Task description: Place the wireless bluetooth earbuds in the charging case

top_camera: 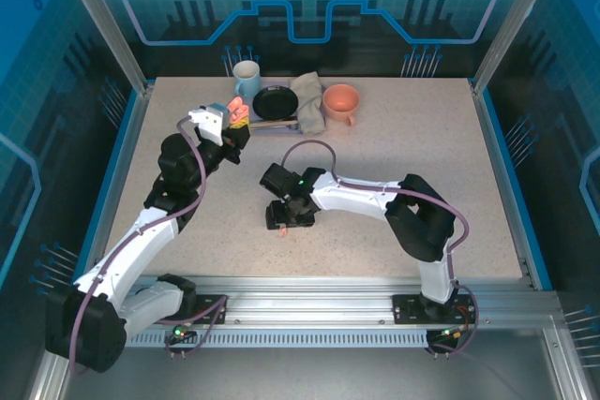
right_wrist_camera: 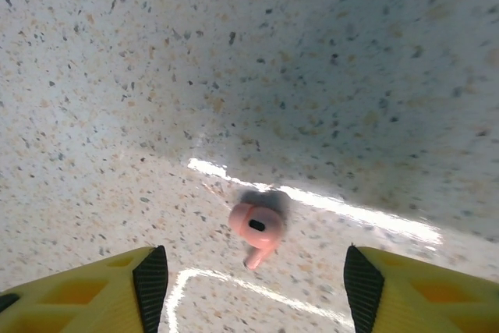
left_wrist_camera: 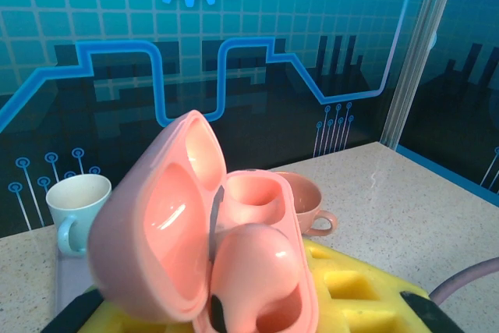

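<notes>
My left gripper (top_camera: 232,126) is raised over the back left of the table, shut on an open salmon-pink charging case (top_camera: 238,112). In the left wrist view the case (left_wrist_camera: 144,247) has its lid swung left. One pink earbud (left_wrist_camera: 253,271) sits in the nearer socket and the farther socket (left_wrist_camera: 253,196) is empty. My right gripper (top_camera: 286,219) points down at mid-table. Its yellow fingers (right_wrist_camera: 152,286) stand open on either side of a second pink earbud (right_wrist_camera: 257,228), which lies loose on the speckled tabletop just below them, untouched.
Along the back edge stand a pale blue mug (top_camera: 247,77), a black pan (top_camera: 275,102), a grey cloth (top_camera: 307,98) and a salmon cup (top_camera: 341,102). The mug (left_wrist_camera: 78,204) and the cup (left_wrist_camera: 312,204) sit behind the held case.
</notes>
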